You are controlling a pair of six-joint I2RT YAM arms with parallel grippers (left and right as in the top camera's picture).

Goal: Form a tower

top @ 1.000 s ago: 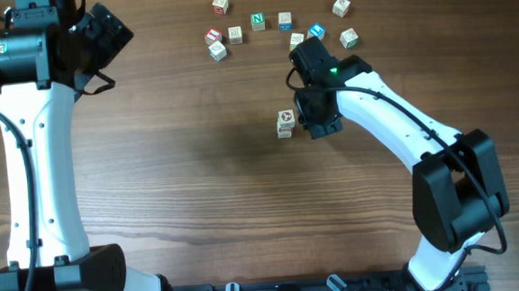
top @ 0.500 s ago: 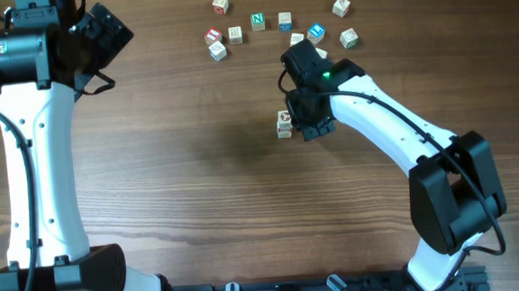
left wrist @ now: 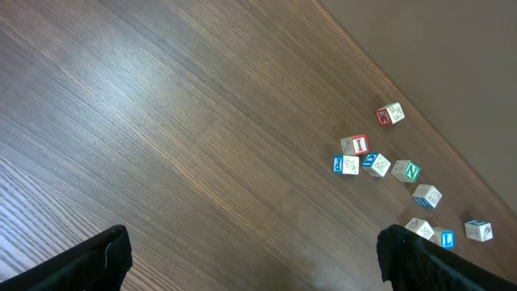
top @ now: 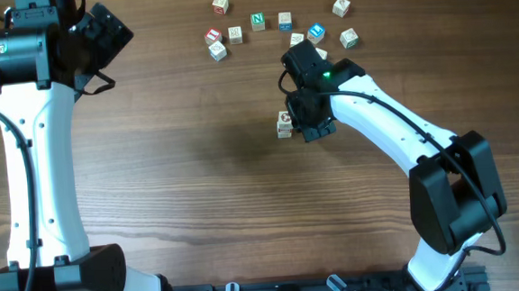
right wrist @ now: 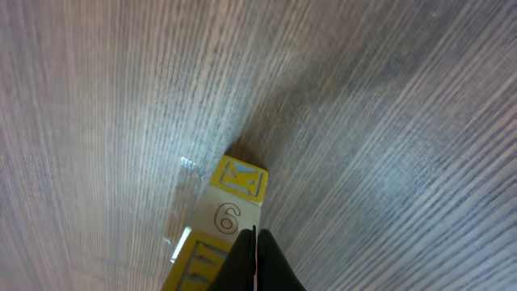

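The tower point(top: 283, 124) stands on the table point(top: 199, 185) directly at the tip of the right gripper point(top: 305, 117). In the overhead view it peeks out just to the gripper's left, and the gripper body covers its other side. From the right wrist, the tower point(right wrist: 229, 212) shows a yellow K face, a pale face marked 6 and another yellow-framed face nearer the camera. How many cubes it counts cannot be told. The right gripper point(right wrist: 257, 242) is closed, its fingers pressed together into one dark point with nothing between them. That point overlaps the tower's near edge, though whether it touches the wood cannot be told. Beyond this gripper, toward the far edge of the table, loose cubes point(top: 279, 25) lie scattered, well apart from the tower. The left gripper point(top: 104, 33) hangs far off to the side with its fingers spread wide and empty. In its own view the left gripper point(left wrist: 254, 260) has the loose cubes point(left wrist: 380, 166) ahead and to its right.
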